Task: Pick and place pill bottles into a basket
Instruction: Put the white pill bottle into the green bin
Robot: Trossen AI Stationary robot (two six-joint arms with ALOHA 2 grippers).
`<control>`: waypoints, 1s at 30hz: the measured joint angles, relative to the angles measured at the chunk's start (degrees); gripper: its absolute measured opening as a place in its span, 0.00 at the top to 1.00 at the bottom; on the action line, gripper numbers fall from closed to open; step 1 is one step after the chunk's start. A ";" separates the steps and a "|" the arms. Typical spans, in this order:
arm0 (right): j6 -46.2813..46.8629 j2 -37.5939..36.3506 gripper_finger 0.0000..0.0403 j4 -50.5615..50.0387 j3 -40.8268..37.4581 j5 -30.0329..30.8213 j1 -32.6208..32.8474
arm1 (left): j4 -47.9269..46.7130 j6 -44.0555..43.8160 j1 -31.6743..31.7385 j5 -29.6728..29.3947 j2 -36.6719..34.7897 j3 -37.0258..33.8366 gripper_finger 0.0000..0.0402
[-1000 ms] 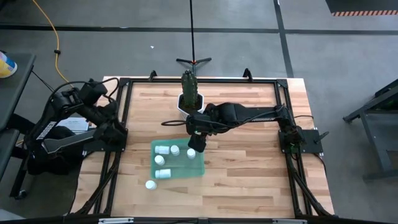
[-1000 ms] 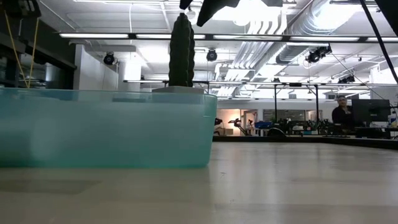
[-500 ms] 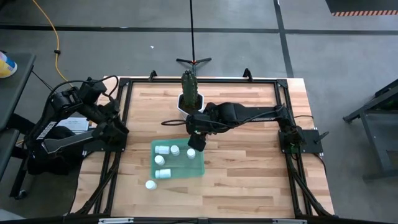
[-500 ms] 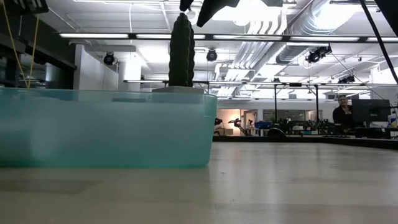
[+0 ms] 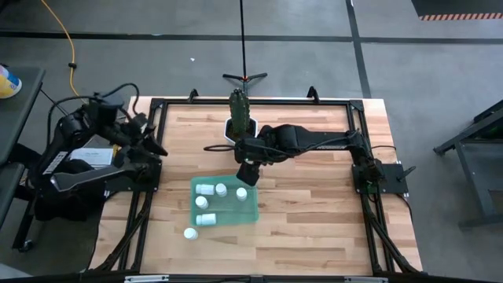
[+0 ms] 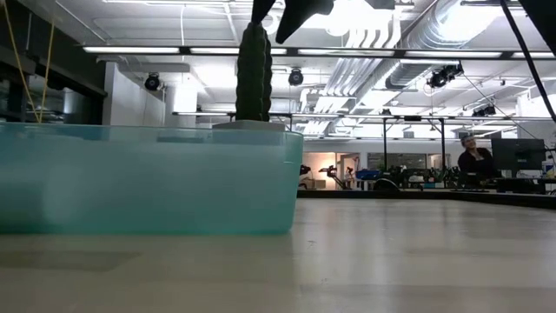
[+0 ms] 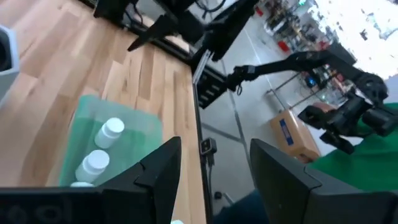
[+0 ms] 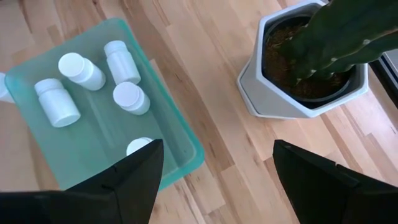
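Note:
The basket (image 5: 225,201), a shallow teal tray, lies on the wooden table near its middle, with several white pill bottles (image 8: 81,70) lying or standing inside it. One more pill bottle (image 5: 189,233) lies on the table by the basket's near left corner. My right gripper (image 5: 246,174) hangs open and empty above the basket's far right corner; in the right wrist view the right gripper (image 8: 217,186) has nothing between its fingers. My left gripper (image 5: 157,148) is raised over the table's left edge, open and empty, far from the basket.
A white hexagonal pot with a cactus (image 5: 240,118) stands just beyond the basket, close to my right arm; the cactus (image 6: 253,69) rises behind the basket wall (image 6: 148,178). Bare wood lies to the right of the basket. A black frame rims the table.
My left arm has risen at the table's left edge, and its gripper has tipped upward and rolled a little, staying open. The basket and the bottles have kept their places.

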 joint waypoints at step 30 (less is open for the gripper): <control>-1.56 0.00 0.27 -6.43 -0.02 -0.08 0.13 | 12.16 -34.12 -77.74 -42.93 32.67 0.13 0.44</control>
